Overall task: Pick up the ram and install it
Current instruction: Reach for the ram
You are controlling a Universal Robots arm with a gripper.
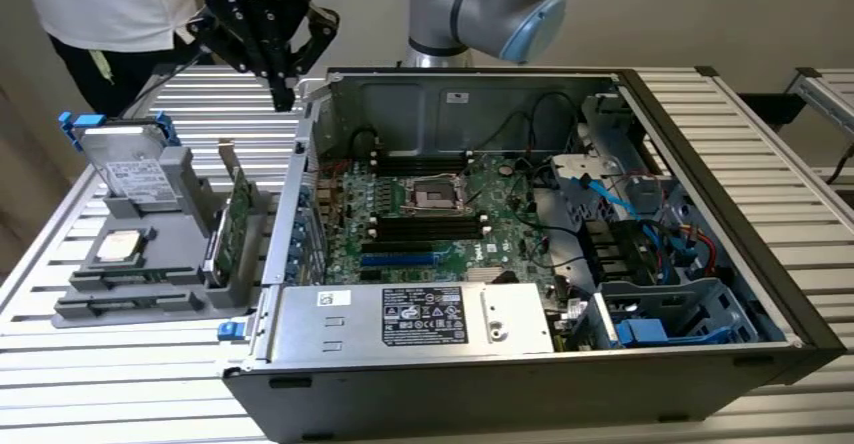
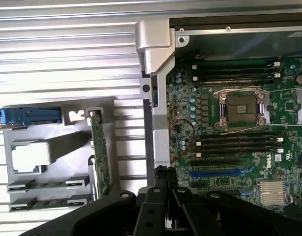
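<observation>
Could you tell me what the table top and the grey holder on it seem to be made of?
Table top: probably aluminium, bare silvery ribbed slats with bright sheen. Grey holder: likely plastic, matte, uniform grey, blocky stepped shapes.

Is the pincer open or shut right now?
Shut. The pincer has its tips pressed together with nothing between them, near a corner of the case.

Slatted metal table (image 1: pixel 107 384), pale wall (image 1: pixel 721 14)
</observation>
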